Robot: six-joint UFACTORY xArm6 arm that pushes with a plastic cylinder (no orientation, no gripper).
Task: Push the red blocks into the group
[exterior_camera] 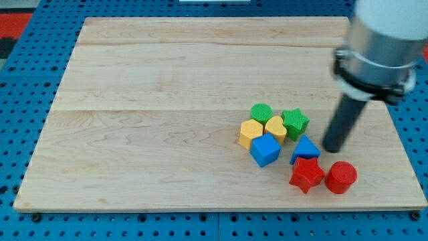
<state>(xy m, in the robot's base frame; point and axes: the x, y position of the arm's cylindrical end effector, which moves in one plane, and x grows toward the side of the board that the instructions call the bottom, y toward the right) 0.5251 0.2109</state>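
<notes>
A red star block (306, 174) and a red cylinder block (341, 177) lie side by side near the board's bottom right. The red star touches a blue triangle block (305, 148) just above it. The group to the left holds a green cylinder (261, 112), a green star (295, 123), a yellow hexagon (251, 132), a yellow heart (275, 127) and a blue cube (265, 149). My tip (332, 148) stands just right of the blue triangle and above the red cylinder, touching neither red block.
The wooden board (167, 100) lies on a blue pegboard table (20, 134). The arm's grey and black body (381, 47) hangs over the board's right top part. The board's front edge is close to the red cylinder.
</notes>
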